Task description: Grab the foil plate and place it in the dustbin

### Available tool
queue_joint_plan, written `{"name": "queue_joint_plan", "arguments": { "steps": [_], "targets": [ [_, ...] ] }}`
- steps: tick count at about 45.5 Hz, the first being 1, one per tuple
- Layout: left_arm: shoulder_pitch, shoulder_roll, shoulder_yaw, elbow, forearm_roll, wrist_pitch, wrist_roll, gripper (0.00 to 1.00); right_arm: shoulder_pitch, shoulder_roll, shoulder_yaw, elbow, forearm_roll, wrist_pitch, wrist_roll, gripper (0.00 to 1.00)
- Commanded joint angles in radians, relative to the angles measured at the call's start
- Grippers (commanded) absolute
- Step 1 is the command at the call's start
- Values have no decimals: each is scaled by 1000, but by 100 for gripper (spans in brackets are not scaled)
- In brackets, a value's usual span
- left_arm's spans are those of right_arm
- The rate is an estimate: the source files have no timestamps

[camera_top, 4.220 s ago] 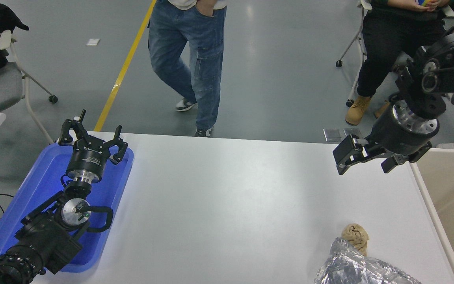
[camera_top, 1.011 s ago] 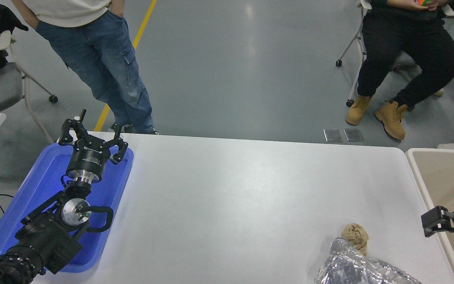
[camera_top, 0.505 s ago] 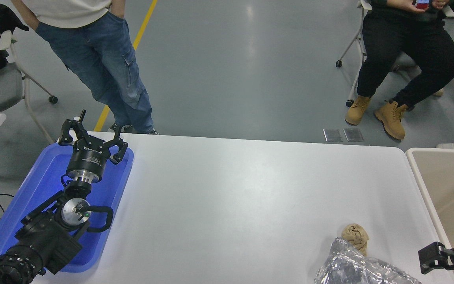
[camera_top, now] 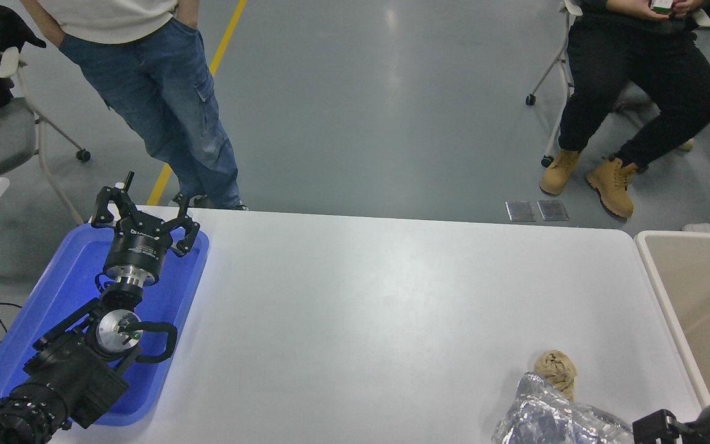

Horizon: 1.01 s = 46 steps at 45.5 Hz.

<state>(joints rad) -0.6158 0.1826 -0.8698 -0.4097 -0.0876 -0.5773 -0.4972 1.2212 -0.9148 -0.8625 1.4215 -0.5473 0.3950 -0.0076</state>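
The foil plate (camera_top: 555, 416), a wrinkled silver tray, lies at the table's near right edge and is cut off by the bottom of the picture. My right gripper (camera_top: 656, 428) shows only as a black block in the bottom right corner, just right of the foil plate; the frame edge hides most of it. The dustbin (camera_top: 660, 290), beige inside with an off-white rim, stands against the table's right end. My left gripper (camera_top: 144, 206) is parked open over a blue tray at the lower left, holding nothing.
A small tan paper wad (camera_top: 556, 367) rests against the foil plate's far side. The blue tray (camera_top: 53, 290) lies under the left arm. One person stands at the far left of the table; another sits on a chair at the far right.
My right gripper has dropped down the right edge, from beside the dustbin's rim to the bottom right corner next to the foil plate. The left arm has not moved.
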Motion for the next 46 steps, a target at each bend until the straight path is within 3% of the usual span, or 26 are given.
{"name": "queue_joint_plan", "arguments": {
  "steps": [1,36,42,46],
  "targets": [
    [1,0,0,0,0,1,0,100,-114,-4,99,-29,-2,-27,0,100],
    [1,0,0,0,0,-1,0,100,-250,47,115,-115,-11,-194,14,99],
    [1,0,0,0,0,1,0,100,-264,51,115,-133,-11,-229,15,91],
    [1,0,0,0,0,1,0,100,-272,63,114,-136,-42,-237,18,72]
  ]
}}
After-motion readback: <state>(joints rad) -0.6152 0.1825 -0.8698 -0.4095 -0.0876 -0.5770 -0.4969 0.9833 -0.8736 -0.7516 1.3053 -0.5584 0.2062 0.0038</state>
